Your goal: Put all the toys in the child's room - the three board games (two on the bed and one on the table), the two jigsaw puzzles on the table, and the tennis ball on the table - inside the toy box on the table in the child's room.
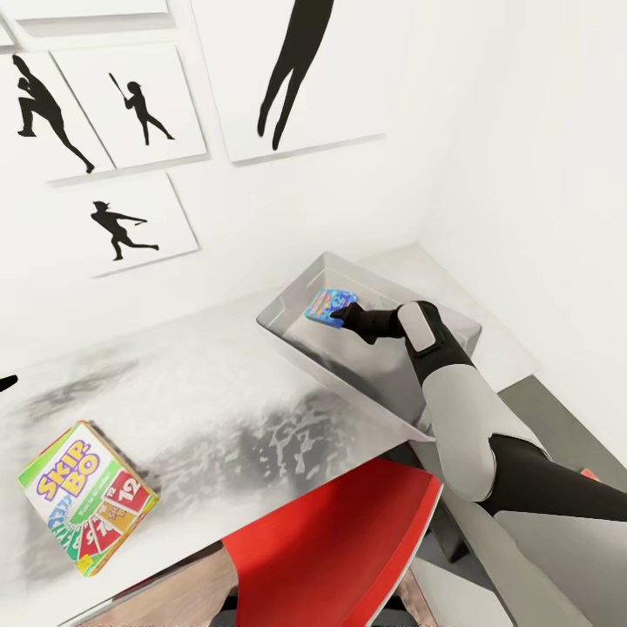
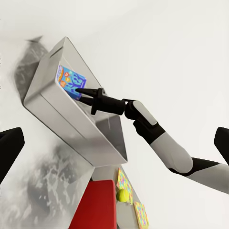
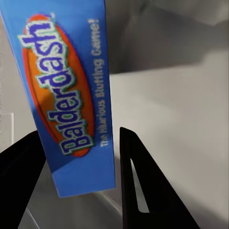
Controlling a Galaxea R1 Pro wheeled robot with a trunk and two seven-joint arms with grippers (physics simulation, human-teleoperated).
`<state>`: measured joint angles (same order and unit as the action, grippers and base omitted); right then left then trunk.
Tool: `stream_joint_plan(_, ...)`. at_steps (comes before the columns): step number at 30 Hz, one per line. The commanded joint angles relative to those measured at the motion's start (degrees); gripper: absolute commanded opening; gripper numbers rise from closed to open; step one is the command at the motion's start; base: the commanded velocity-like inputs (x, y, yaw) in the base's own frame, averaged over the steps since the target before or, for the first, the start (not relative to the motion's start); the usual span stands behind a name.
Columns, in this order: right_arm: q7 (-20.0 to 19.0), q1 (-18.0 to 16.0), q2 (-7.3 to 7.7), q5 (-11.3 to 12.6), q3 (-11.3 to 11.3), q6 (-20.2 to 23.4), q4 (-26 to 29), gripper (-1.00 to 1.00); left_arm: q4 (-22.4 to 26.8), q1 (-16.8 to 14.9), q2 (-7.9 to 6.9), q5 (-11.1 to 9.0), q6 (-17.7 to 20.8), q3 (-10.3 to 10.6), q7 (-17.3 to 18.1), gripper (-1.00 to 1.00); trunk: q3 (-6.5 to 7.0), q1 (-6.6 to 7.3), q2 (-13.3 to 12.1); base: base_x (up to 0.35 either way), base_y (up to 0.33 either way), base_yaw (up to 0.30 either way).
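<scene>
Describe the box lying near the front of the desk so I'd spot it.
On the long grey table, left of the red chair, lies a flat game box. It alone reads "Skip-Bo", with a green edge and numbered cards.

Balderdash box (image 3: 71,105): cut off at your right wrist view's edge.
Left gripper fingers (image 2: 9,145): you see only dark tips at the frame sides.
Second puzzle sheet (image 2: 141,214): cropped, too small to read.

Right arm (image 1: 461,418): glossy light-grey shells, black joints between segments, smooth rounded shapes, slimmer black wrist. Right gripper (image 1: 341,315) matte black with two thin tapered fingers (image 3: 138,191). Left gripper's black fingertips (image 2: 10,148) look blunt and plain.
</scene>
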<state>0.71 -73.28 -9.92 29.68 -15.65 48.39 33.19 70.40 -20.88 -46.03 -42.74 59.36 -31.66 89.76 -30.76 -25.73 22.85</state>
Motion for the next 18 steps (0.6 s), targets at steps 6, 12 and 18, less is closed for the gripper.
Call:
stream_joint_plan(6, 0.16, -0.04, -0.08, -2.56, -0.30, 0.30, -0.39, -1.00, 0.00, -0.04, -0.02, 0.05, 0.60, 0.10, 0.24, 1.00, -0.67, -0.05, 0.07, 0.000, 0.000, 0.000)
stream_joint_plan(12, 0.16, -0.24, -0.08, -2.53, -0.34, 0.30, -0.40, -1.00, 0.00, -0.04, -0.02, 0.06, 0.59, 0.11, 0.24, 1.00, -1.23, -0.05, 0.07, 0.000, 0.000, 0.000)
stream_joint_plan(18, 0.11, -0.28, -0.08, -2.53, -0.35, 0.30, -0.33, -1.00, 0.00, -0.04, -0.02, 0.05, 0.59, 0.11, 0.24, 1.00, -1.67, -0.05, 0.07, 0.000, 0.000, 0.006)
